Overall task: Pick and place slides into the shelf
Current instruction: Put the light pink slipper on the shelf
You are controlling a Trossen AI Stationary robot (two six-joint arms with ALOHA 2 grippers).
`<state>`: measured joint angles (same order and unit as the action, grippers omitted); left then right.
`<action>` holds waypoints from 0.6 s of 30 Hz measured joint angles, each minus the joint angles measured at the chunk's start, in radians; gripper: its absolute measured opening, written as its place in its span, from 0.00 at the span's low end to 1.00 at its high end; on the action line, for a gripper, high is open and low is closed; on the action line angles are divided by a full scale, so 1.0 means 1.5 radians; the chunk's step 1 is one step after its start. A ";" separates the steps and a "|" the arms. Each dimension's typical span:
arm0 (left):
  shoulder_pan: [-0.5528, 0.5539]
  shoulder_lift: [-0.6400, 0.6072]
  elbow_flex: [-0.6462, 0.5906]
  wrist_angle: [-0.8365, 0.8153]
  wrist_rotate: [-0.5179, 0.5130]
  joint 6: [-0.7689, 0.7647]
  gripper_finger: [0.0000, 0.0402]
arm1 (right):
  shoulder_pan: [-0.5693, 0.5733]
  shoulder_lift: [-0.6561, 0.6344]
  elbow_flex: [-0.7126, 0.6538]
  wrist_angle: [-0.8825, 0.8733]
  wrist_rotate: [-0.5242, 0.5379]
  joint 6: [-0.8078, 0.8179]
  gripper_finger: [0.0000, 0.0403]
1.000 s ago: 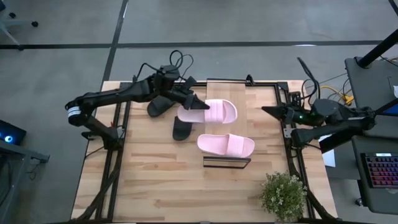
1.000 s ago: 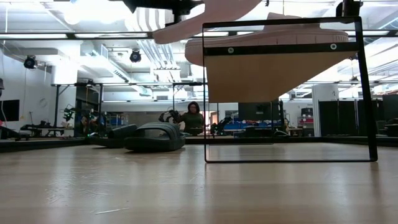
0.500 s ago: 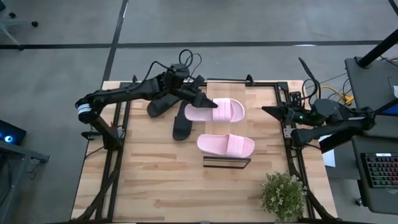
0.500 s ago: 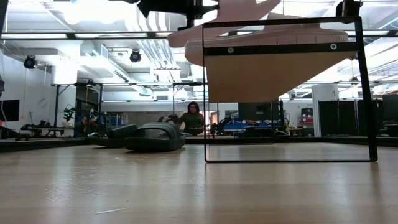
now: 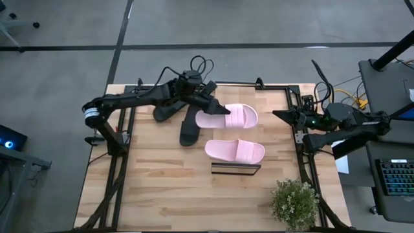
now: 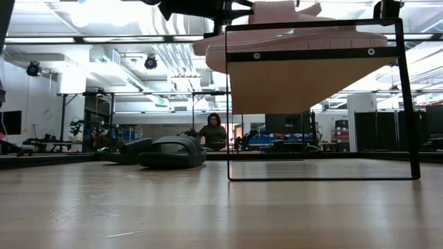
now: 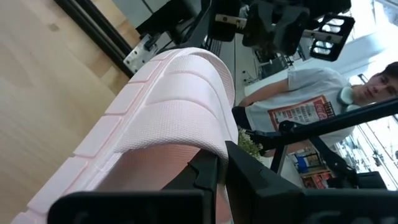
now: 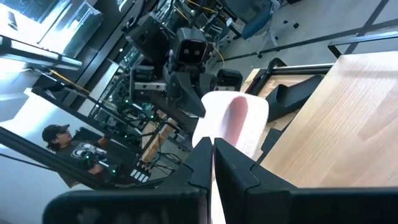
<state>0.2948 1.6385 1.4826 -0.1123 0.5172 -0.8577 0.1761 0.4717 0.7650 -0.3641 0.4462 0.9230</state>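
My left gripper (image 5: 217,109) is shut on a pale pink slide (image 5: 233,117), held over the far part of the shelf (image 5: 222,92), a light plank on a thin black frame (image 6: 405,104). In the low view this slide (image 6: 277,10) shows above the shelf top. The second pink slide (image 5: 235,151) lies sole-down on the shelf's near part. Two black slides (image 5: 167,110) (image 5: 189,131) lie on the table left of the shelf. My right gripper (image 5: 277,114) waits shut at the table's right edge. My left gripper pinches the pink slide near its middle, at the left edge of the ribbed strap (image 7: 180,106). The fingers (image 7: 208,171) come level from the table's left, along the slide. The slide lies about level; whether its sole touches the plank I cannot tell.
A potted plant (image 5: 295,203) stands at the table's near right corner. Black frame rails (image 5: 123,162) run along the table's left and right sides. Bare tabletop (image 5: 168,188) lies near and left of the shelf. A person (image 6: 213,133) sits in the room beyond.
My left gripper has carried the pink slide toward the table's right, farther over the shelf. The slide, tilted a second ago, now lies about level. The gripper has stayed shut on it.
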 joint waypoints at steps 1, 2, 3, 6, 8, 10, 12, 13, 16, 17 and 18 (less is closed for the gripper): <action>-0.003 0.002 0.000 0.000 -0.002 0.000 0.00 | 0.000 0.000 0.000 0.000 0.000 0.000 0.02; -0.005 0.003 0.000 0.000 -0.005 0.000 0.00 | 0.000 0.000 0.000 0.000 0.000 0.000 0.02; -0.009 0.004 0.000 0.000 -0.009 0.000 0.00 | 0.000 0.000 0.000 0.000 0.000 0.000 0.02; -0.015 0.011 0.000 0.002 -0.024 0.000 0.00 | 0.000 0.000 0.000 0.001 0.000 0.000 0.02; -0.017 0.016 0.000 0.003 -0.028 -0.002 0.00 | 0.000 0.000 0.000 0.001 0.000 0.000 0.02; -0.019 0.017 0.000 0.005 -0.038 -0.014 0.00 | 0.000 0.000 0.000 0.001 0.000 0.000 0.02; -0.021 0.021 0.000 0.019 -0.042 -0.018 0.00 | 0.000 0.000 0.000 0.001 -0.001 0.000 0.02; -0.022 0.023 0.000 0.029 -0.043 -0.018 0.00 | 0.000 0.000 0.000 0.001 -0.001 0.000 0.02; -0.024 0.025 0.000 0.034 -0.049 -0.026 0.00 | 0.000 0.000 0.000 0.002 -0.001 0.000 0.02; -0.025 0.025 0.000 0.034 -0.055 -0.032 0.00 | 0.000 0.000 0.000 0.002 -0.001 0.000 0.02; -0.026 0.025 0.000 0.035 -0.058 -0.032 0.00 | 0.000 0.000 0.000 0.002 -0.001 0.000 0.02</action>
<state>0.2565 1.6752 1.4822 -0.0600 0.4305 -0.9064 0.1761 0.4717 0.7650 -0.3618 0.4446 0.9232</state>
